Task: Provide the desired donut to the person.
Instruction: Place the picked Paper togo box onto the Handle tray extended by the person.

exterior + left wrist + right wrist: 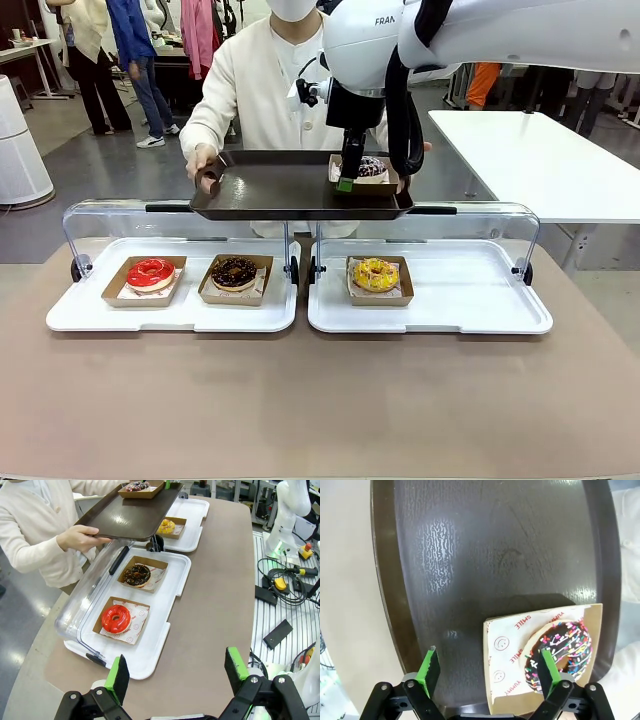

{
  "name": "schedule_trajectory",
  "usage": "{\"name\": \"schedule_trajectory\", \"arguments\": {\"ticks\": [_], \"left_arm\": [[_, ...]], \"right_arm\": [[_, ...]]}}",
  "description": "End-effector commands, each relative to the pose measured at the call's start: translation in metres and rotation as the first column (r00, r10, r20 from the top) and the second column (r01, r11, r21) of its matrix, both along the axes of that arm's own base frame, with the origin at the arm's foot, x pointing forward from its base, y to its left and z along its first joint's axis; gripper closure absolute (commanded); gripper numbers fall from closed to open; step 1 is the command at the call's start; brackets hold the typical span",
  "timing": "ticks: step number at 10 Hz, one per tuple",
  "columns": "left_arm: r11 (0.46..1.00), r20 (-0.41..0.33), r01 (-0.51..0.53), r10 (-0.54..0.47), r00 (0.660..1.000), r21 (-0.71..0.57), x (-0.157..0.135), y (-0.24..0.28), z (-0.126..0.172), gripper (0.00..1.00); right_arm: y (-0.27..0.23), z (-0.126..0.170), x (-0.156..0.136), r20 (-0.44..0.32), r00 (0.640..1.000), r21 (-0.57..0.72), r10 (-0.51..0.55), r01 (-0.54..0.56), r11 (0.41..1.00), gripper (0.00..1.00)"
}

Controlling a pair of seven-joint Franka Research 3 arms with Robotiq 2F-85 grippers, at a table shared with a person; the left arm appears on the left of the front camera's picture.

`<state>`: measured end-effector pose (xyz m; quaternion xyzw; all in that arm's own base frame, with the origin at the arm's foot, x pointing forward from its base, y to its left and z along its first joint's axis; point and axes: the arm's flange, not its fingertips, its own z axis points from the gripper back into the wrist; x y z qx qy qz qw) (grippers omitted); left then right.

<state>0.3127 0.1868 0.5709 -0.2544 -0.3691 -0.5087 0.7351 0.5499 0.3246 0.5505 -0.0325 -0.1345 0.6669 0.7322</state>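
Brown tabletop ran across the robot's side, carrying two white display trays with their clear lids swung up. On the left display tray a red-glazed donut and a chocolate donut sat in cardboard boxes. On the right display tray there was a yellow donut with a bare space beside it. Beyond them the person held out a dark serving tray, one hand on its left rim. The sprinkled chocolate donut already rested in its box on the right part of that tray. The handover therefore looked all but done, with probably only the arm's retreat left. The left gripper hovered over the table on the robot's side of the left display tray, its fingers spread wide and empty. The right gripper hung just above the serving tray, also spread wide. One of its green pads was over bare tray and the other over the box by the donut. It appeared to grip nothing, though whether a pad touched the box could not be told.
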Motion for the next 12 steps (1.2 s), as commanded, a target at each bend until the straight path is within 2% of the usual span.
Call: {"name": "schedule_trajectory", "arguments": {"ticks": [1, 2, 4, 6, 7, 9, 10, 12], "left_arm": [[1.0, 0.013, 0.003, -0.003, 1.0, -0.008, 0.001, 0.0, 0.0, 0.0], [1.0, 0.013, 0.003, -0.003, 1.0, -0.008, 0.001, 0.0, 0.0, 0.0], [1.0, 0.013, 0.003, -0.003, 1.0, -0.008, 0.001, 0.0, 0.0, 0.0], [1.0, 0.013, 0.003, -0.003, 1.0, -0.008, 0.001, 0.0, 0.0, 0.0], [1.0, 0.013, 0.003, -0.003, 1.0, -0.008, 0.001, 0.0, 0.0, 0.0], [1.0, 0.013, 0.003, -0.003, 1.0, -0.008, 0.001, 0.0, 0.0, 0.0], [1.0, 0.013, 0.003, -0.003, 1.0, -0.008, 0.001, 0.0, 0.0, 0.0], [1.0, 0.013, 0.003, -0.003, 1.0, -0.008, 0.001, 0.0, 0.0, 0.0]], "right_arm": [[-0.004, 0.006, -0.01, -0.04, 0.999, 0.013, 0.016, -0.016, 1.0, 0.0], [-0.006, 0.013, -0.027, -0.092, 0.995, -0.016, 0.046, -0.047, 0.999, 0.0], [-0.042, 0.031, -0.087, -0.083, 0.996, -0.053, 0.045, -0.05, 0.997, 0.0], [-0.107, 0.043, -0.138, -0.038, 0.998, -0.046, -0.051, 0.049, 0.998, 0.0], [-0.144, 0.042, -0.151, -0.042, 0.993, -0.031, -0.109, 0.108, 0.994, 0.0], [-0.197, 0.031, -0.15, -0.067, 0.988, -0.023, -0.137, 0.135, 0.991, 0.0], [-0.212, 0.022, -0.141, -0.117, 0.981, -0.032, -0.152, 0.149, 0.988, 0.0], [-0.221, 0.009, -0.128, -0.109, 0.987, -0.039, -0.121, 0.117, 0.992, 0.0]]}}
